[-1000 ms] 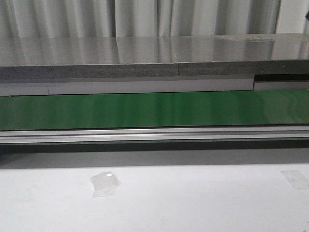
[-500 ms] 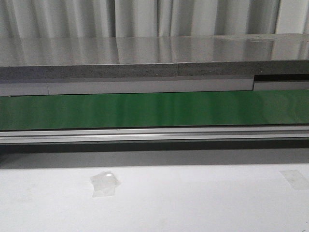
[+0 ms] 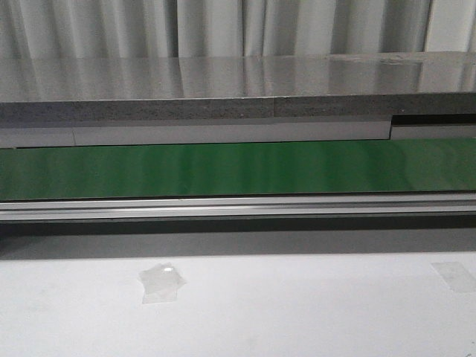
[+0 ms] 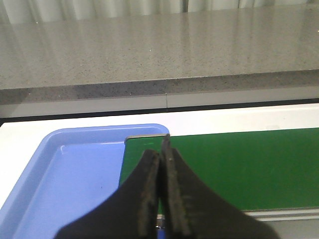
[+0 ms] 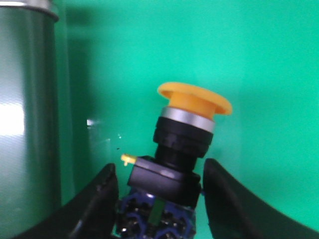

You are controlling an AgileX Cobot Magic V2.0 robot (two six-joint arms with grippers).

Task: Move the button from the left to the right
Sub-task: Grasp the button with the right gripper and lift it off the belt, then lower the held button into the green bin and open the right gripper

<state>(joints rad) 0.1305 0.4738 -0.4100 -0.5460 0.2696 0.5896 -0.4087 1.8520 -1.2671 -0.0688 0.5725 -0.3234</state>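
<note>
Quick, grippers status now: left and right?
Left gripper: closed, holding nothing visible.
Right gripper: fingers either side of the button; grip cannot be told.

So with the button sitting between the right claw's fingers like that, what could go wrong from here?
The button leans tilted between the right claw fingers, held only low on its black body, so it may pivot or slip. It hangs above a bright green surface; a drop could let it roll. The front view shows neither.

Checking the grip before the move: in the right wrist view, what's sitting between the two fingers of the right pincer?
The button, in the right wrist view: its black body sits between the right pincer fingers, yellow head tilted outward over a bright green surface.
</note>
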